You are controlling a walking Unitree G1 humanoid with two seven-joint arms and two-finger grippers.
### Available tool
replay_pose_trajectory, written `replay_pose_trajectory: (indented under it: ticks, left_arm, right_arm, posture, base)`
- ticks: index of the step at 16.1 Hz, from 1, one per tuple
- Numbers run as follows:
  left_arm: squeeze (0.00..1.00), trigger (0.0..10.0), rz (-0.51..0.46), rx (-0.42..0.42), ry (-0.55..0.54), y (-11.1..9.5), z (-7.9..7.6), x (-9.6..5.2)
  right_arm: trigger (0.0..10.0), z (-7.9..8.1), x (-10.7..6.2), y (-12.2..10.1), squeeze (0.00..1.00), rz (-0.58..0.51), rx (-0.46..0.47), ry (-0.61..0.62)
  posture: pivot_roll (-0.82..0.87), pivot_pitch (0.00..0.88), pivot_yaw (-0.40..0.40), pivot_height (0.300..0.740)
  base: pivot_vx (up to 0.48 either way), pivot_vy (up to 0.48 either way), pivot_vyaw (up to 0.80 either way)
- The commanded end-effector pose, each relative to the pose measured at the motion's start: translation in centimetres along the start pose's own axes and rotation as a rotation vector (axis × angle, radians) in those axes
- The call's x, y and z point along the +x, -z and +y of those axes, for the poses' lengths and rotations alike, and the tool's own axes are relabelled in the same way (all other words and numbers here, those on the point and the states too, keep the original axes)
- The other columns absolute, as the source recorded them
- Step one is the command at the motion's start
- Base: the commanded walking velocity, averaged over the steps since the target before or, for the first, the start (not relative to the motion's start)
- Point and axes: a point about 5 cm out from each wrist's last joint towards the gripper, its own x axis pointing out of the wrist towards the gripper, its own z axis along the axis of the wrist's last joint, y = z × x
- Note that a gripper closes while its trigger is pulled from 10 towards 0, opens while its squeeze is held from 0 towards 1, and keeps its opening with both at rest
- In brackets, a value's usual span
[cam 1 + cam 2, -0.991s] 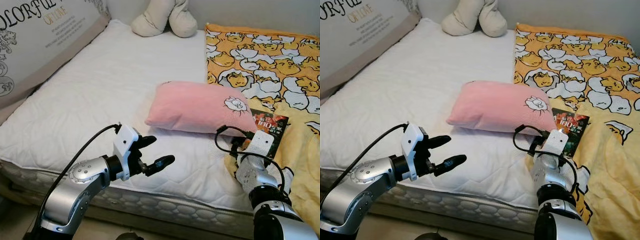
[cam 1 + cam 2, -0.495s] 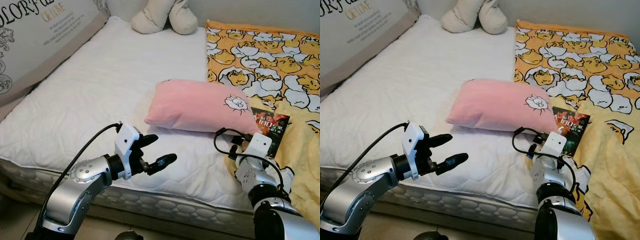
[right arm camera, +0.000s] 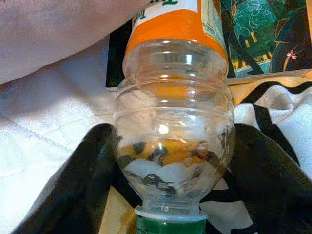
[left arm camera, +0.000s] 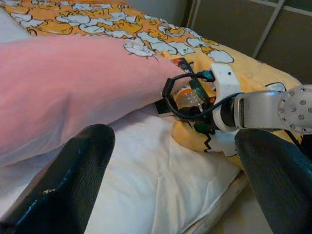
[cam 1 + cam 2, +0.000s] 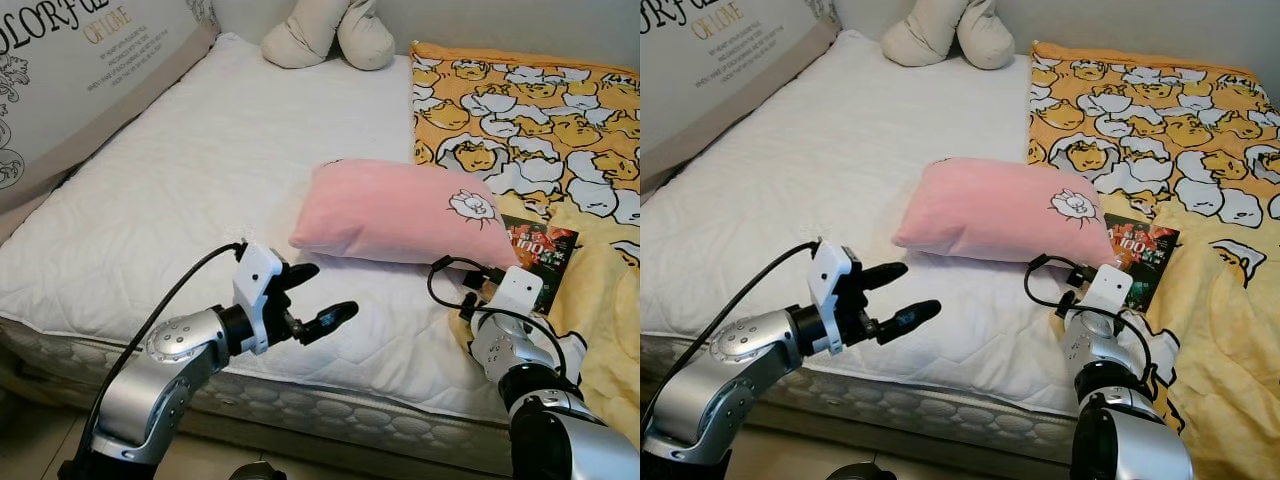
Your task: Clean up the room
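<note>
Right gripper (image 3: 170, 161) open around clear bottle (image 3: 174, 122), lower right, for removal; left gripper (image 5: 310, 298) spread, idle near pink pillow (image 5: 400, 212).

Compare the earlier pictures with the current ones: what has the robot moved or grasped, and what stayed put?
Left gripper, open, edged slightly forward toward the pink pillow. Right gripper was open around the plastic bottle beside the booklet. Pillow and duck blanket unchanged.
</note>
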Motion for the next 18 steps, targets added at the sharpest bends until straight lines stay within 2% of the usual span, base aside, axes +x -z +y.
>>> replay_pose_trajectory:
  ticks: [1, 8, 12, 13, 14, 15, 17, 18]
  left_arm:
    - [0.0, 10.0, 0.01, 0.003, -0.003, 0.1, 0.1, 0.3]
    - [0.0, 10.0, 0.0, 0.006, 0.009, 0.0, 0.0, 1.0]
    - [0.0, 10.0, -0.009, 0.009, 0.009, 0.0, 0.1, 1.2]
    - [0.0, 10.0, -0.01, 0.012, 0.009, 0.0, 0.1, 1.3]
    - [0.0, 10.0, -0.011, 0.013, 0.008, 0.0, 0.2, 1.3]
    - [0.0, 10.0, -0.012, 0.015, 0.005, 0.0, 0.2, 1.3]
    - [0.0, 10.0, -0.015, 0.022, -0.033, 0.1, 0.3, 1.2]
    - [0.0, 10.0, -0.02, 0.026, -0.064, 0.2, 0.5, 1.1]
  right_arm:
    - [0.0, 0.1, 0.0, -0.5, 0.0, -0.012, 0.014, -0.002]
    - [0.0, -0.8, 0.0, 0.3, 0.0, -0.015, 0.043, 0.023]
    - [0.0, -1.7, -0.4, -1.8, 0.0, -0.164, 0.032, 0.102]
    - [0.0, -2.5, -1.2, -3.8, 0.0, -0.325, -0.002, 0.174]
    - [0.0, -2.6, -1.6, -4.6, 0.0, -0.388, -0.009, 0.184]
    - [0.0, -2.4, -2.5, -6.3, 0.0, -0.521, -0.032, 0.167]
    - [0.0, -0.7, -4.9, -9.0, 0.0, -0.748, -0.08, 0.035]
    - [0.0, 0.1, -5.8, -9.6, 0.0, -0.806, -0.103, -0.024]
  posture:
    - [0.09, 0.0, -0.02, 0.74]
    - [0.08, 0.0, -0.023, 0.74]
    - [0.07, 0.0, -0.026, 0.74]
    - [0.07, 0.0, -0.028, 0.74]
    - [0.07, 0.0, -0.028, 0.74]
    - [0.07, 0.0, -0.029, 0.74]
    - [0.06, 0.0, -0.029, 0.74]
    - [0.06, 0.0, -0.029, 0.74]
  base:
    - [0.0, 0.0, 0.0]
    - [0.0, 0.0, 0.0]
    - [0.0, 0.0, 0.0]
    - [0.0, 0.0, 0.0]
    - [0.0, 0.0, 0.0]
    - [0.0, 0.0, 0.0]
    - [0.0, 0.0, 0.0]
    - [0.0, 0.0, 0.0]
